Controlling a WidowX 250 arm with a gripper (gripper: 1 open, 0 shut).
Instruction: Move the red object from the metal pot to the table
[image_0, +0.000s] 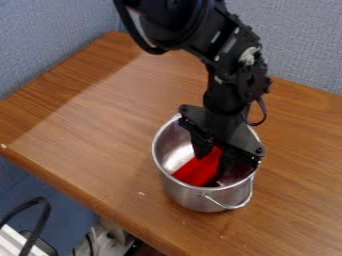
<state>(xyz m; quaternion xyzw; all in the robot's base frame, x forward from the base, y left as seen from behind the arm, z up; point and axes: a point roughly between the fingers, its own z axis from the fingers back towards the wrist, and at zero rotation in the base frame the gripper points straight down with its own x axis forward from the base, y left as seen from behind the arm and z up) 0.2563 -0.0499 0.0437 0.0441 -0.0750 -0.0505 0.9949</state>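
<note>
- Red block (199, 169) sits inside the steel pot (179, 188), tilted; pot is on the bench (100, 120), near edge.
- Jaws (214, 160) are down in the pot, at the block's right/far part. Looks like grasp in progress; can't tell from this view if both sides have contact or if it's held.
- Close fully and confirm grip on the block before any lift. Pads should seat flat on its long sides, not on a corner.
- Keep the fingers off the pot wall; pinching or hooking it would drag the pot toward the near edge.
- Lift straight up, slow at first. If the block swings or slips, set it down and regrip nearer its middle.
- Clear the rim and loop handle (231, 202) fully, then go left/far to the open wood and lower gently.
</note>
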